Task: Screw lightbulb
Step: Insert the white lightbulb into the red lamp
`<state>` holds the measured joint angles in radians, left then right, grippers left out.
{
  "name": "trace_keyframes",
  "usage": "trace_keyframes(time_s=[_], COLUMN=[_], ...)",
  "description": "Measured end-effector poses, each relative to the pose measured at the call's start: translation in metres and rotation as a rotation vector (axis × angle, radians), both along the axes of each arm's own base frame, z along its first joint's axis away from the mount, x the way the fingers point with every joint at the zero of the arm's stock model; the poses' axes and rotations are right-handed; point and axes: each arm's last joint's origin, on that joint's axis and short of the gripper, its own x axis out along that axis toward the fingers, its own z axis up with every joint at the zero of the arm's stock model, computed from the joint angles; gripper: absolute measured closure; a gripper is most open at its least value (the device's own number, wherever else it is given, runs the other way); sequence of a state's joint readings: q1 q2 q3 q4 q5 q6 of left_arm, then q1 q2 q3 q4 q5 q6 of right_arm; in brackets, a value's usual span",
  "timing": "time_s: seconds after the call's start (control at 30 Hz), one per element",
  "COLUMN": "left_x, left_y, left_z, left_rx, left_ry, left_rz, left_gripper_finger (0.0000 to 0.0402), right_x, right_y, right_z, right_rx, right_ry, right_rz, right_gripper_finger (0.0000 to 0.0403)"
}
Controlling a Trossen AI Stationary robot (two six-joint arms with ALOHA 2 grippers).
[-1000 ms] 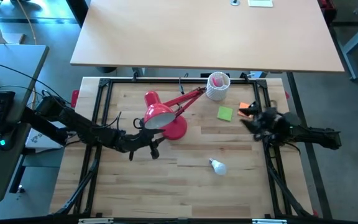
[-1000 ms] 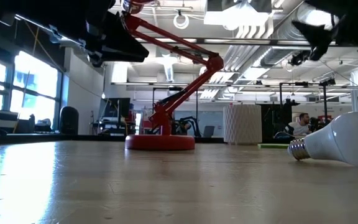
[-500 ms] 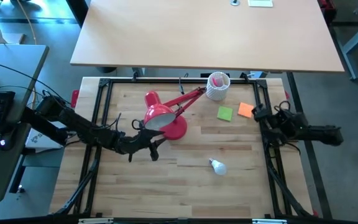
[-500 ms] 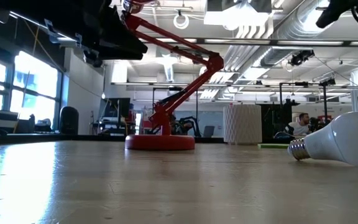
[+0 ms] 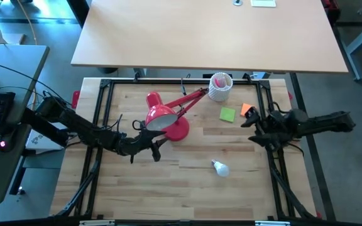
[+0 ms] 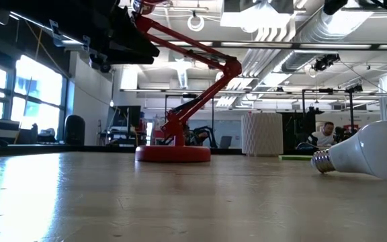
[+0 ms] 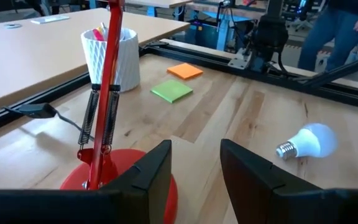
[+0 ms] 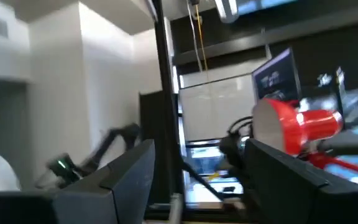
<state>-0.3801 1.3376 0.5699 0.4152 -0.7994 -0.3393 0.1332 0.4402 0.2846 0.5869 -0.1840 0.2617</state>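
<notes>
With both tools parted and empty, I have the lightbulb lying loose on the desk, so my right tool must descend to grasp it.

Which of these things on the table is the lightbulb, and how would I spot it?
Start at the red lamp in the middle of the wooden table. Nearer the front edge and to its right, the lightbulb lies alone on its side. It is small, white and pear-shaped with a silvery screw end, unlike the taller white perforated cup at the back.
</notes>
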Motion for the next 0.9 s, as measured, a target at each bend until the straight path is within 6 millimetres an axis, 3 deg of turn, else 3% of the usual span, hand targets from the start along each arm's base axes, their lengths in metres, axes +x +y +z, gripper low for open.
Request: trace_keyframes(time_s=[0.17,0.43,0.73,0.9], left_x=[0.000,-0.001,0.001,-0.001], left_y=[0.000,-0.002,0.002,-0.003], left_z=[0.000,0.000,0.001,0.001], left_rx=[0.020,0.033,0.042,0.012], left_ry=[0.009,0.018,0.014,0.001], left_rz=[-0.005,-0.017,-0.007,-0.021], left_gripper_finger=[0.0271,0.0271,0.0271,0.0271], right_x=[0.002,0.007,0.032,0.045], right_y=[0.004,0.024,0.052,0.072], right_z=[0.018,0.023,0.000,-0.012], right_rx=[0.037,0.166,0.191,0.210], right_ry=[0.004,0.033,0.182,0.459], right_rz=[0.166,0.433,0.227,0.158], right_gripper_finger=[0.0156,0.0156,0.0156,0.0156])
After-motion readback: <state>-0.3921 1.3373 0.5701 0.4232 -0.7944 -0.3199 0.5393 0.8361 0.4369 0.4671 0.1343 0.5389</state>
